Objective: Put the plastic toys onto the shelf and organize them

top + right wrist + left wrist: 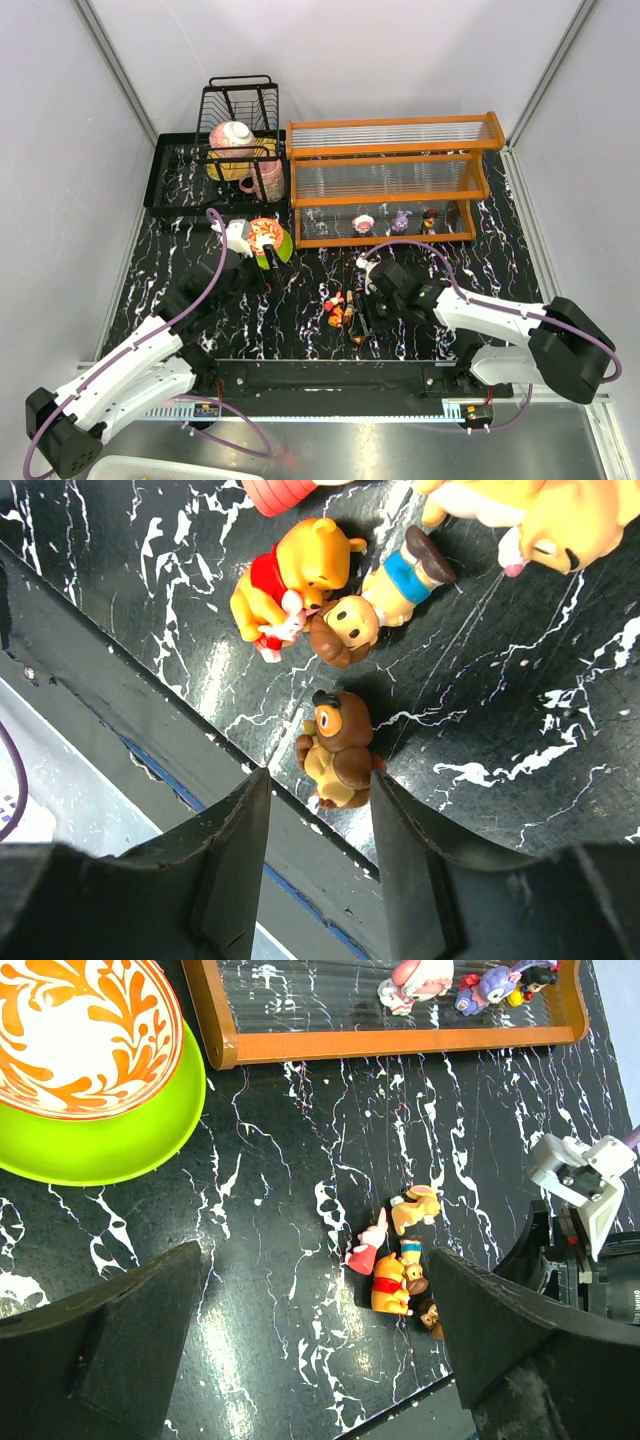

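**Loose toys in front of the shelf, right hand over one of them**

Worktop [500, 270]: black with white veining, it carries everything listed below.

Shelf [390, 150]: orange frame with three stepped tiers of clear ribbed panels. It is the landmark for all positions.

Dish rack [240, 100]: black wire, just left of the shelf's upper tiers, with crockery in it.

Plate [100, 1150] and bowl [80, 1030]: the green plate carries the red-patterned bowl, just left of the shelf's front-left corner.

Left hand [315, 1265]: in front of the shelf's left end, beside the plate. Its jaws are spread fully wide and hold nothing.

Right hand [322, 780]: in front of the shelf's middle, low over the loose toys. Its jaws are about half spread, one on either side of the brown toy [338, 750], which lies on the worktop. One finger looks to touch the toy and a gap shows at the other, so there is no grip.

Toys: three stand on the shelf's lowest tier, around its middle. These are pink-white [363, 222], purple [400, 218] and dark [429, 217]. The remainder form a cluster [340, 305] on the worktop in front of the shelf, including a yellow bear [285, 575] just beside the brown toy.
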Controlling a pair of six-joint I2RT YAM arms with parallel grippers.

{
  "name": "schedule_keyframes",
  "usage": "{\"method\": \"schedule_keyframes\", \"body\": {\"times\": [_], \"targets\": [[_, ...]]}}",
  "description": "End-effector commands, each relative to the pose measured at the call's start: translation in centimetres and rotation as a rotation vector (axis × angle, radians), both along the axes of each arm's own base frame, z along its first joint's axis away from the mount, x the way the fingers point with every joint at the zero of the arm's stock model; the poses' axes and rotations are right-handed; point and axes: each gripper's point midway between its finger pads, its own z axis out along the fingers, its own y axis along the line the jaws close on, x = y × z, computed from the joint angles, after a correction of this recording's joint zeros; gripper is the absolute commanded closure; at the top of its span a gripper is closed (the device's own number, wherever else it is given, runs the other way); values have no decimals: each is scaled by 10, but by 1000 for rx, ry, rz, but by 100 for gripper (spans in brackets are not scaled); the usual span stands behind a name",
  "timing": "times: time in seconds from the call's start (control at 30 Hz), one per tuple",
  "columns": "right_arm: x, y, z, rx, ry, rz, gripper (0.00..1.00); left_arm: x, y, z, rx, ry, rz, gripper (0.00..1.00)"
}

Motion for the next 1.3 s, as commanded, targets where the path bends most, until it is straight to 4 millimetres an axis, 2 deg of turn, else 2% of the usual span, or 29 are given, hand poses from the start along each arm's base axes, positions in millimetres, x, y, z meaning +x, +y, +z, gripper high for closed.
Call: {"method": "schedule_keyframes", "body": {"times": [0.0, 1.0, 1.17, 1.27], "targets": [[-2, 6, -3, 1, 10, 5, 50, 3, -7, 11, -42, -27, -9, 1], [4, -3, -19, -93, 23, -70, 52, 5, -11, 12, -44, -29, -24, 1], [3, -2, -19, -90, 29, -64, 53, 5, -12, 11, -45, -28, -27, 1], [3, -2, -19, -91, 30, -64, 57, 5, -12, 9, -41, -25, -26, 1]]}}
